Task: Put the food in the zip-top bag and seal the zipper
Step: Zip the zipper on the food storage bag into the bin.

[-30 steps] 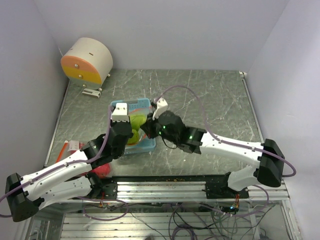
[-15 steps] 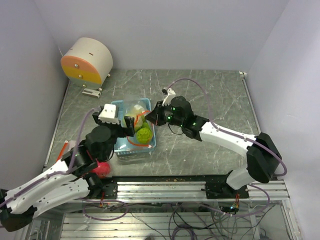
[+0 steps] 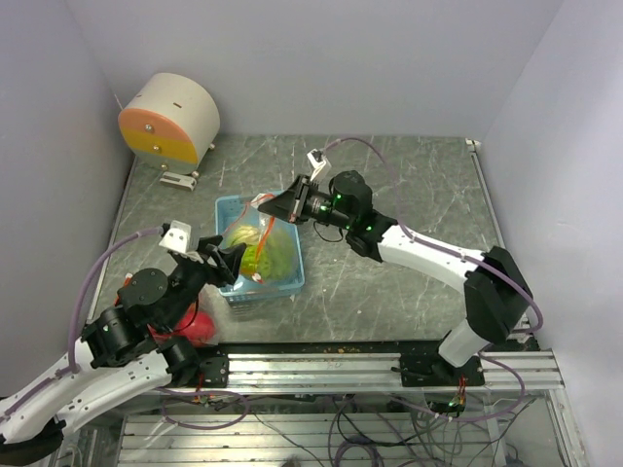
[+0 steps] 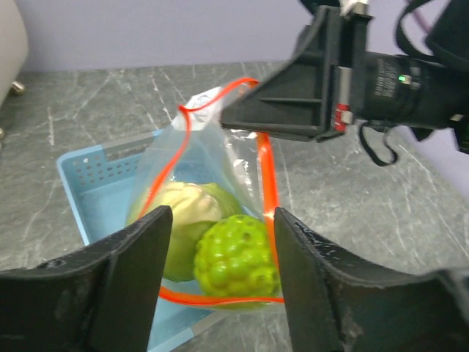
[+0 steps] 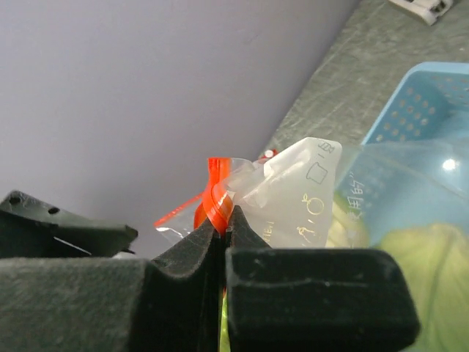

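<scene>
The clear zip-top bag (image 3: 255,243) with an orange-red zipper (image 5: 216,194) hangs over the light blue tray (image 3: 284,284). My right gripper (image 3: 263,203) is shut on the bag's top corner at the zipper and holds it up. Inside the bag lie two pieces of food, a pale green cabbage-like head (image 4: 187,213) and a bumpy green ball (image 4: 234,257). My left gripper (image 3: 227,259) stands open just in front of the bag, near the tray's left front, with nothing between its fingers. A red apple-like ball (image 3: 198,331) lies on the table beside the left arm.
A white and orange drum-shaped device (image 3: 170,119) stands at the back left corner. A small orange and white object (image 3: 137,284) lies at the table's left edge. The metal rail (image 3: 321,362) runs along the near edge.
My left gripper has opened and drawn back toward the near left, away from the bag. The right gripper has carried the bag's top corner up and toward the back.
</scene>
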Available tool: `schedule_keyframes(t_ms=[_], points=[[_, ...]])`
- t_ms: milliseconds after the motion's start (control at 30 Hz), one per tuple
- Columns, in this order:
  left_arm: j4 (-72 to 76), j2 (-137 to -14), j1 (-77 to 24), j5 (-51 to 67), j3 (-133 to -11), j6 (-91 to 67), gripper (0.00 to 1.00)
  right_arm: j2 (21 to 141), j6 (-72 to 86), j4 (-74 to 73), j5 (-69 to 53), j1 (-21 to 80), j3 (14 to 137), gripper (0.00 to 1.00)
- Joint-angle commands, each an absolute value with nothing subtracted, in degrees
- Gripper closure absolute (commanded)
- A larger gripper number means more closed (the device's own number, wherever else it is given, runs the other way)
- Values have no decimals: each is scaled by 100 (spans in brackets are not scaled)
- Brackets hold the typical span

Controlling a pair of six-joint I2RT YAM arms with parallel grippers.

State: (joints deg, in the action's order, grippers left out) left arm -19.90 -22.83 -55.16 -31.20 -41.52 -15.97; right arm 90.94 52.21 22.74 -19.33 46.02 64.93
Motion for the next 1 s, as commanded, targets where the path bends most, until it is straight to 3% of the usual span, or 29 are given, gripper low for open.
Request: schedule_keyframes(t_ms=[0,433,867,967], points=[[-2315,-2178,-5480,-2406,-4384,-1797,35,9465,6403,3402,-2276,4503,6743,100],[-3374,-2314,-5484,-1703,-5034,-2760,35,9972,6868,3597,-1678,4422,7291,100],[-2740,-2340,-5479,-1711,-3860,-4010,36,10166,7036,3753,-1560,4353,7425,100],[-2726,-2298,-5482,-1940,-3781,-4151,30,10047,6990,3758,-1537,4347,7317,100]])
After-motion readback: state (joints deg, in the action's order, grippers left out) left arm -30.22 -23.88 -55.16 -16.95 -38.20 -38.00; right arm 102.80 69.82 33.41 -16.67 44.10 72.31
